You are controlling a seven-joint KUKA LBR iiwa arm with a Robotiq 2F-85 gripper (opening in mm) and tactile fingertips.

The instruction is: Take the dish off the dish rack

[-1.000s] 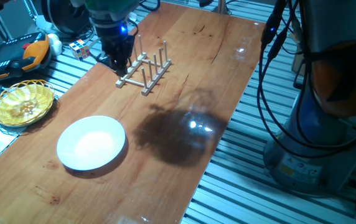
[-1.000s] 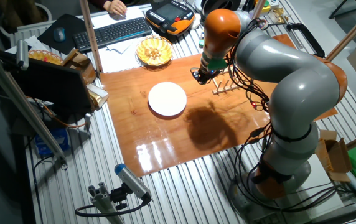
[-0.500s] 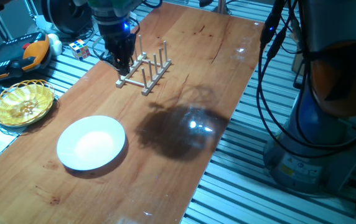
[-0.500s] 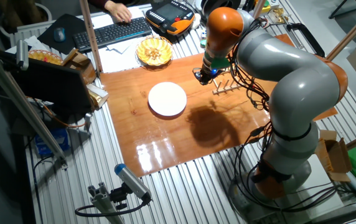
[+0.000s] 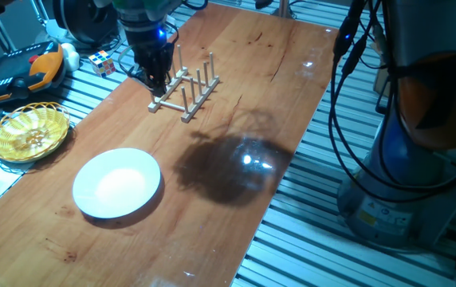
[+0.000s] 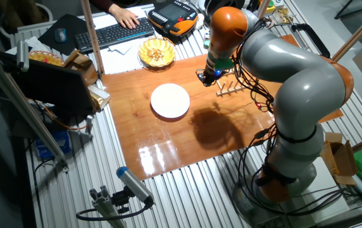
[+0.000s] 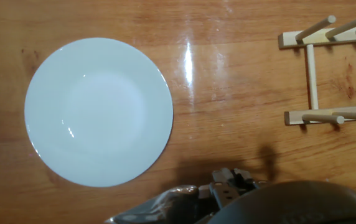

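Observation:
The dish is a plain white round plate lying flat on the wooden table, apart from the dish rack; it also shows in the other fixed view and the hand view. The dish rack is a small light-wood rack with upright pegs and holds nothing; it also shows in the other fixed view and at the right edge of the hand view. My gripper hangs high over the table beside the rack's near-left end, well away from the dish, and holds nothing. Its fingers are dark and I cannot tell how far apart they stand.
A yellow woven basket sits off the table's left edge. A colour cube and an orange-and-black pendant lie behind it. A keyboard with a person's hand is beyond the table. Cables hang beside the arm's base.
My gripper shifted slightly towards the rack a second ago and has held still since. The dish and rack have not moved.

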